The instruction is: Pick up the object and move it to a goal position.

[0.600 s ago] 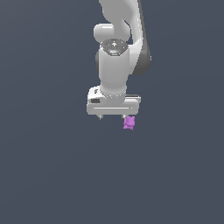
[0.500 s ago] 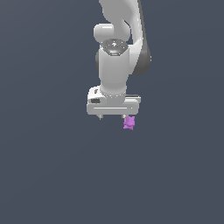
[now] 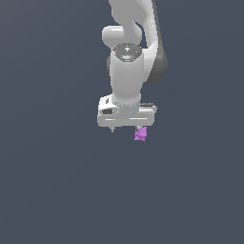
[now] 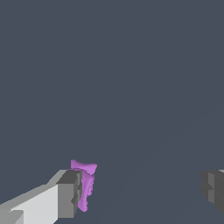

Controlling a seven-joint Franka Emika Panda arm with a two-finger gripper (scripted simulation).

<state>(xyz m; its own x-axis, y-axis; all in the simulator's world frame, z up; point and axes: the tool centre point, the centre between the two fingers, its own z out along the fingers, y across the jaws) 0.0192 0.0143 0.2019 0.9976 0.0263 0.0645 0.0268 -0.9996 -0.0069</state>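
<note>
Purple, the object (image 3: 140, 135) sits against one finger (image 4: 65, 194) of the claw (image 3: 126, 129), whose jaws stand wide apart, so approaching seems underway and moving across to centre it between them should come next.

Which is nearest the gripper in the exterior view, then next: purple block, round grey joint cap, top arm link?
From the gripper:
1. purple block, beside one fingertip.
2. round grey joint cap, above.
3. top arm link, at frame top.
</note>
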